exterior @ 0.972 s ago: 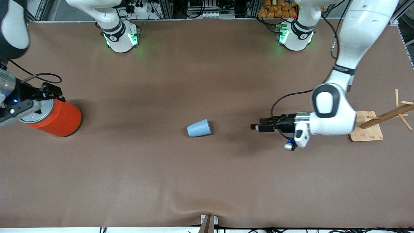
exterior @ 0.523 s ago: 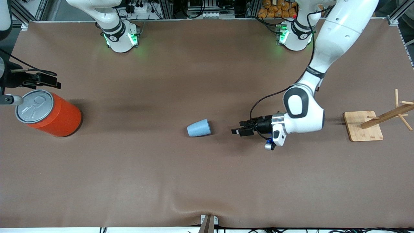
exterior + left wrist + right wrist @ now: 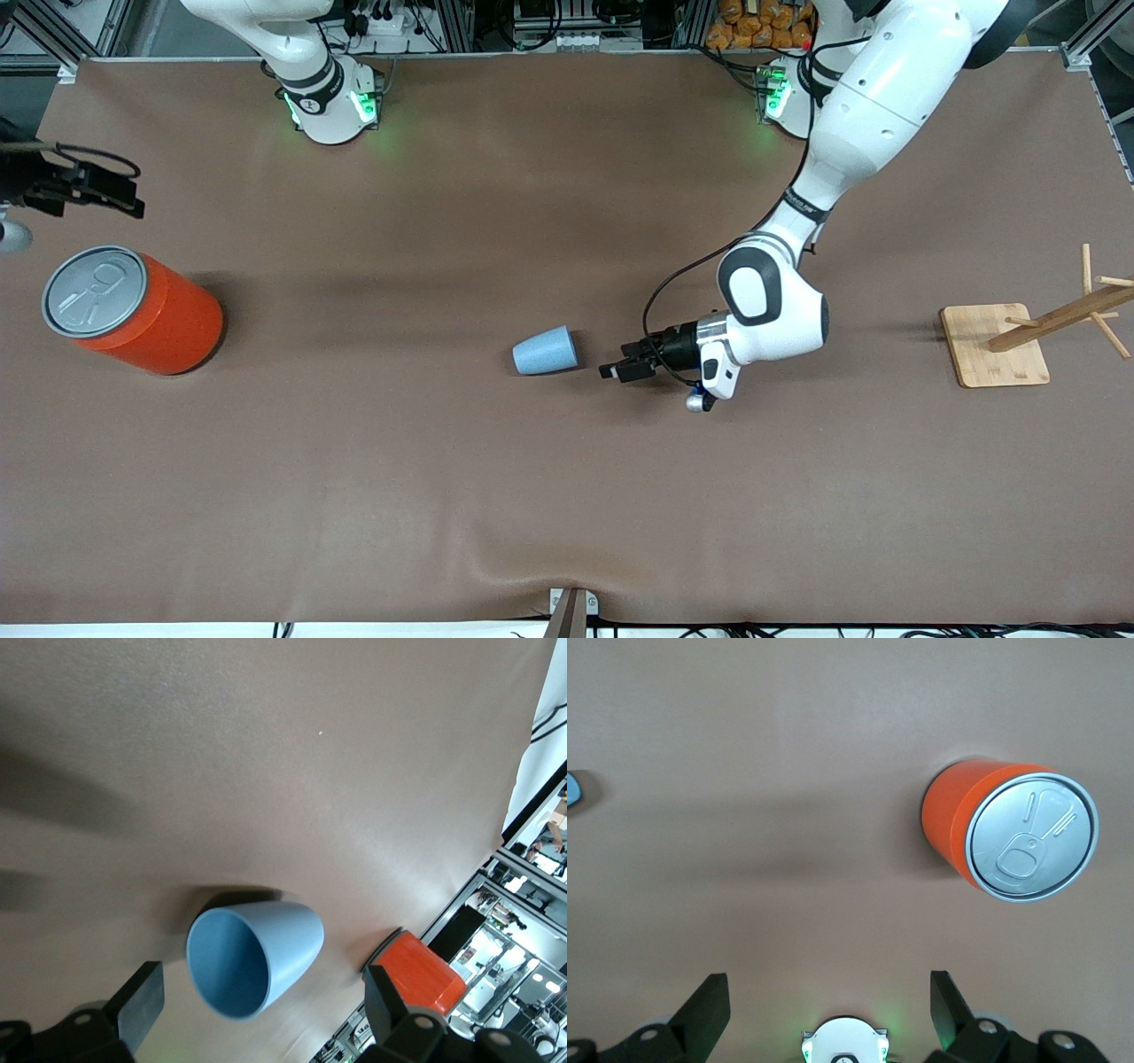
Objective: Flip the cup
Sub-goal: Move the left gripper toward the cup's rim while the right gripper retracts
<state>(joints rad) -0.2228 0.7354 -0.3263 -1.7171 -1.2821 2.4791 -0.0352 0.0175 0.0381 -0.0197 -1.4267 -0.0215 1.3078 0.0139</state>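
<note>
The cup (image 3: 545, 351) lies on its side in the middle of the desk (image 3: 567, 496), well apart from the orange can (image 3: 133, 310), which stands toward the right arm's end. The cup's open mouth faces the left gripper (image 3: 609, 370), which is just beside the cup with its fingers spread wide and holding nothing. The right gripper (image 3: 124, 197) is moving up and away from the can, also wide and holding nothing. The cup looks light, stiff and smooth, so it could roll or slip. A good place to grab looks like the rim, one finger inside and one outside.
</note>
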